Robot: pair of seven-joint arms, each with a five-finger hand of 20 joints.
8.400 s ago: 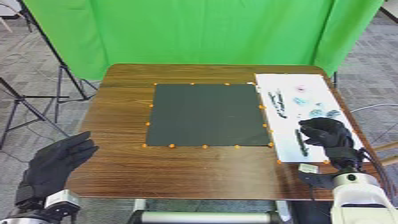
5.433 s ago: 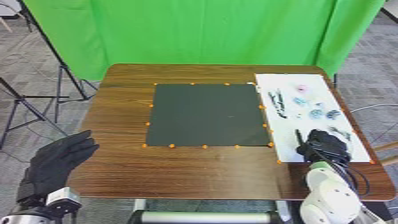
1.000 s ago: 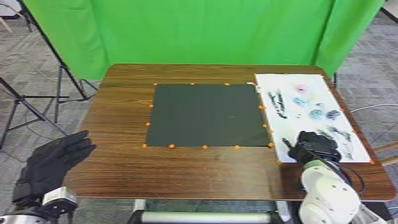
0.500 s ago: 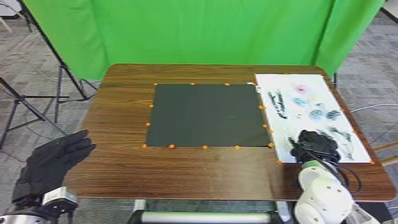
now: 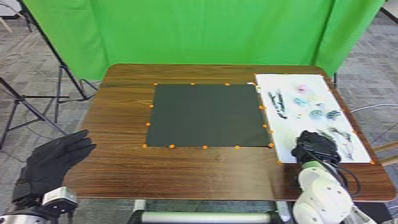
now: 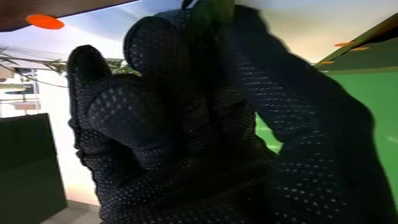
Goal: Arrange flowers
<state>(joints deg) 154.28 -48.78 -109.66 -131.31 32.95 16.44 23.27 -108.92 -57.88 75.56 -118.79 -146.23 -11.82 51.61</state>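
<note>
Over white sheet [image 5: 286, 131], right robot hand [image 5: 317, 145], apparently pinching something green [image 6: 213, 14]

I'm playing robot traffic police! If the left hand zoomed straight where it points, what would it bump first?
Probably the black mat, after crossing some brown table. I can't tell how high the left hand is, so it might pass over.

No text or numbers — none readable.

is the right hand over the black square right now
No, the right hand is over the near end of the white sheet, to the right of the black square.
</note>
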